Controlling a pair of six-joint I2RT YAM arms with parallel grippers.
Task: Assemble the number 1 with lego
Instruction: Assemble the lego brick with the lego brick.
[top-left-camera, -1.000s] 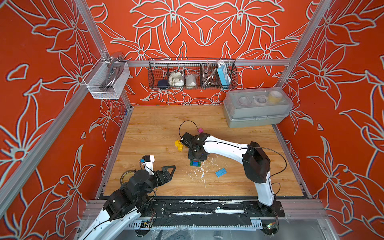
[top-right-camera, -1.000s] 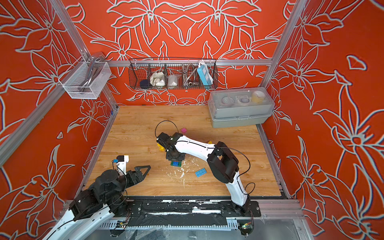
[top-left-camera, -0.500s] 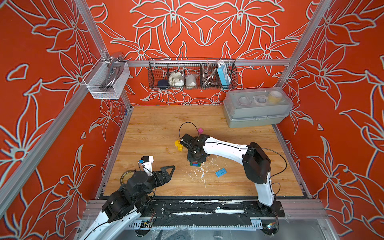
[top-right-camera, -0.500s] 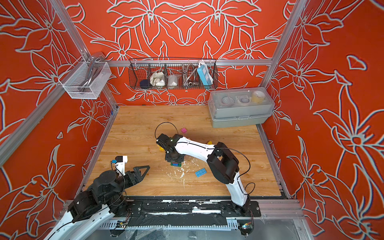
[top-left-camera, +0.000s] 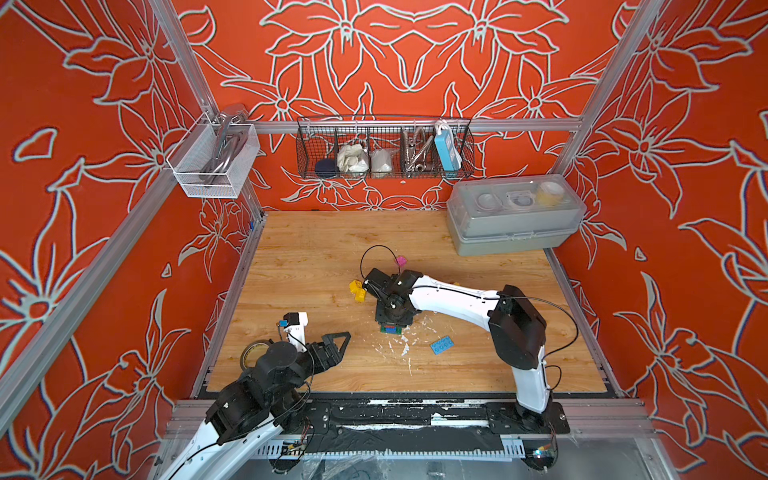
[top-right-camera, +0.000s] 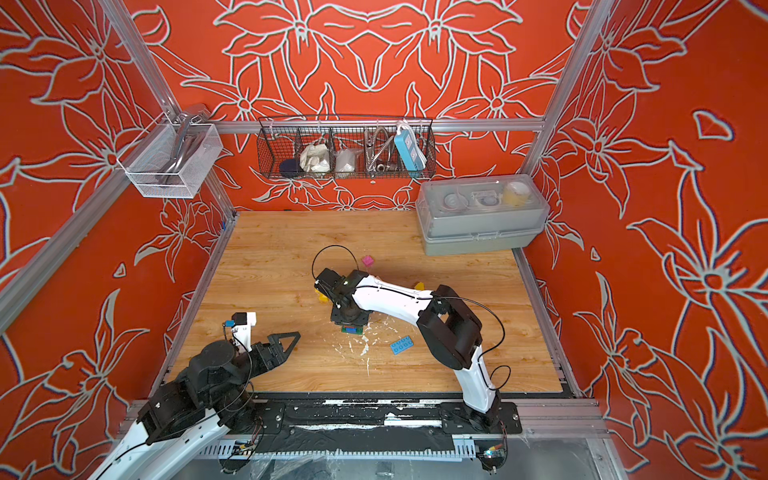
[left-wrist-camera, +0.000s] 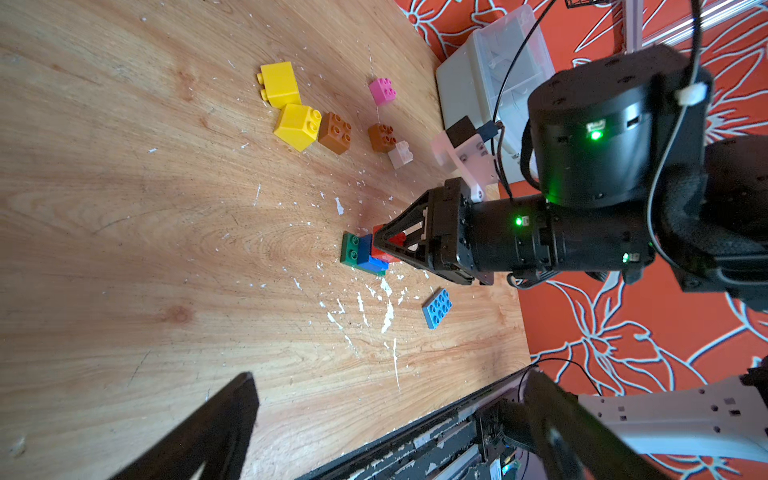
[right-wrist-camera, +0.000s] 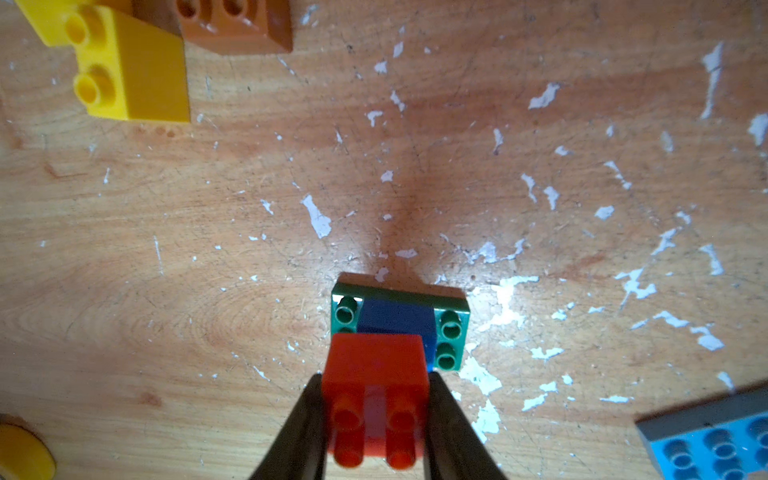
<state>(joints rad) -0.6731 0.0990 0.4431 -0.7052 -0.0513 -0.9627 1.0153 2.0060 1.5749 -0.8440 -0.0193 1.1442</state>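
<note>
Top views: the right gripper (top-left-camera: 390, 322) points down over the green plate (top-right-camera: 351, 331) at mid-table. The left gripper (top-left-camera: 337, 344) is spread wide and empty, well apart near the front edge. The right arm is plainly the nearer.

Left wrist view: a red brick (left-wrist-camera: 379, 232) is pinched between the right jaws, low against the blue brick (left-wrist-camera: 368, 255) on the plate.

Right wrist view: the red brick is just over the blue one, studs toward the wrist. We cannot tell whether it is seated. The plate's long axis runs in line with the jaws' closing direction. We judge a straight press down comes next.

We find no readable writing or brand.
</note>
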